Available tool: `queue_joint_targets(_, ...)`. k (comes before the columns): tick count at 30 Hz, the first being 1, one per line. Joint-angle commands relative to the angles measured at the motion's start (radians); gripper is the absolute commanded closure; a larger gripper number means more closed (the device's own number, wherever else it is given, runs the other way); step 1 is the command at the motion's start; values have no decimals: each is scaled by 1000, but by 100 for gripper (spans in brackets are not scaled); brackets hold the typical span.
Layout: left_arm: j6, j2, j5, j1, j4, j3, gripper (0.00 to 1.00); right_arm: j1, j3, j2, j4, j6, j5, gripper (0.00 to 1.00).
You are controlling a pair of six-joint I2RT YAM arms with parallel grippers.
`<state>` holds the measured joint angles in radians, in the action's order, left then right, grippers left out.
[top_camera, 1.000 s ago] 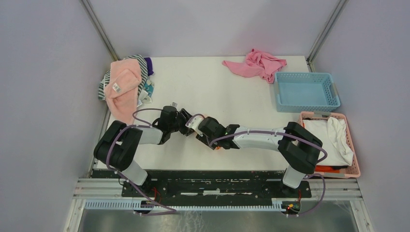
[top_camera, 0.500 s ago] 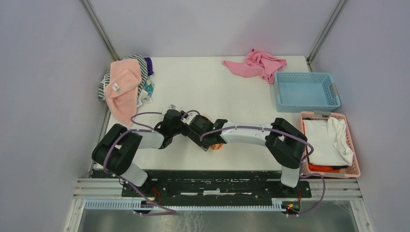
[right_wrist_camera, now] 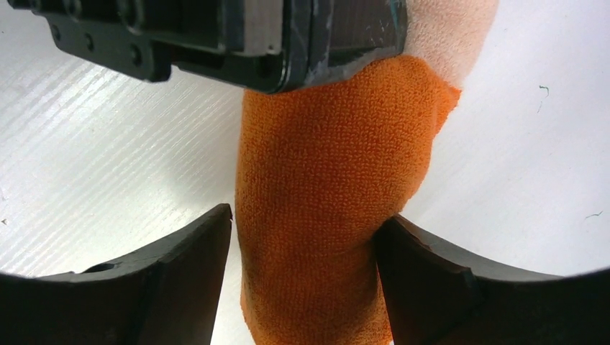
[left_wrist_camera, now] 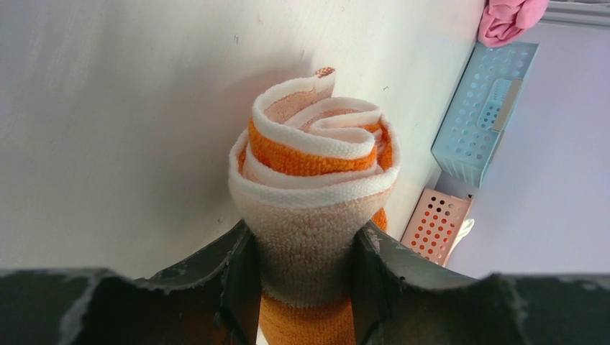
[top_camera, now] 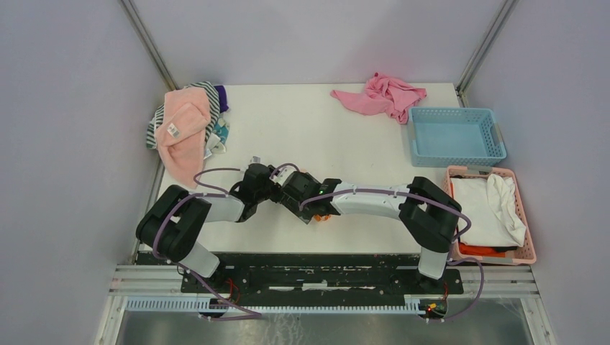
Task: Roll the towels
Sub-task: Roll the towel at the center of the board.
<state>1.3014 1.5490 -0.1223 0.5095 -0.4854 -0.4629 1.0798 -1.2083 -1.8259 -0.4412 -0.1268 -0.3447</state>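
Observation:
The orange towel (left_wrist_camera: 316,165) is rolled into a tight spiral with its peach back outward. It lies near the table's front middle, and only a small orange bit (top_camera: 323,215) shows in the top view. My left gripper (left_wrist_camera: 306,277) is shut on the roll's peach end, with one finger on each side. My right gripper (right_wrist_camera: 306,251) is open around the roll's orange part (right_wrist_camera: 324,201), right beside the left gripper (top_camera: 277,188). The right gripper (top_camera: 303,198) meets it there. The pale pink towel (top_camera: 180,129), with a white label, lies at the back left.
The pale pink towel rests on a pile of striped cloths (top_camera: 210,93). A brighter pink cloth (top_camera: 381,95) lies at the back. A blue basket (top_camera: 455,135) and a pink basket (top_camera: 523,215) holding white cloth stand on the right.
The right arm has shifted a little and kept its gripper close against the left gripper over the roll. In the last half second the right gripper was opening.

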Motion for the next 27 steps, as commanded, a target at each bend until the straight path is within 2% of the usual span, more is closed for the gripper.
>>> queue_joint_targets(1, -10, 5, 19, 32, 143, 11, 55, -2, -12, 59, 71, 32, -4, 21)
queue_joint_targets(10, -1, -4, 27, 32, 149, 15, 55, -3, 12, 122, 144, 37, 12, 13)
queue_joint_targets(21, 6, -12, 41, 32, 169, 12, 55, -2, -3, -5, 100, 11, 7, 13)
queue_joint_targets(27, 14, -20, 49, 32, 171, 16, 55, -3, 17, -67, 48, -31, -104, 14)
